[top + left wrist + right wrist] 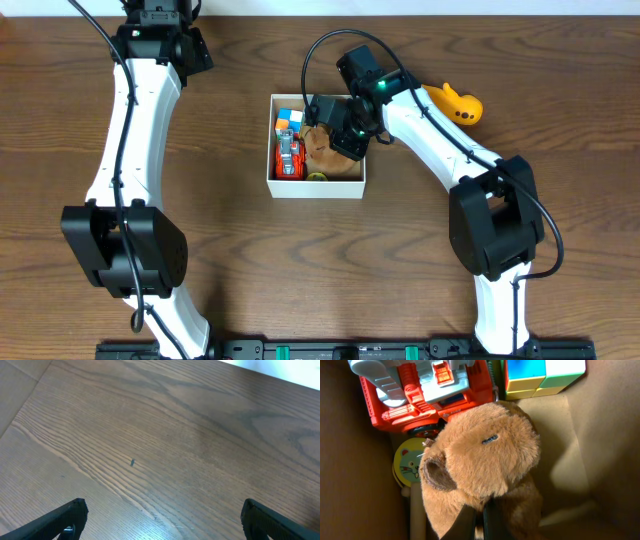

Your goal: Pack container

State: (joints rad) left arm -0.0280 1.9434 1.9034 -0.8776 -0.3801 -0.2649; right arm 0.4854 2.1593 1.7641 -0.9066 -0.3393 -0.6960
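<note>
Inside the container, the right tool pinches a brown plush.

Bright even overhead light, soft shadows, dimmer and warmer inside the container, slightly soft

The brown plush buries the right fingers — grip unreadable — and the bottom edge crops the left fingers.

Square white container, toys inside, mid-table
</note>
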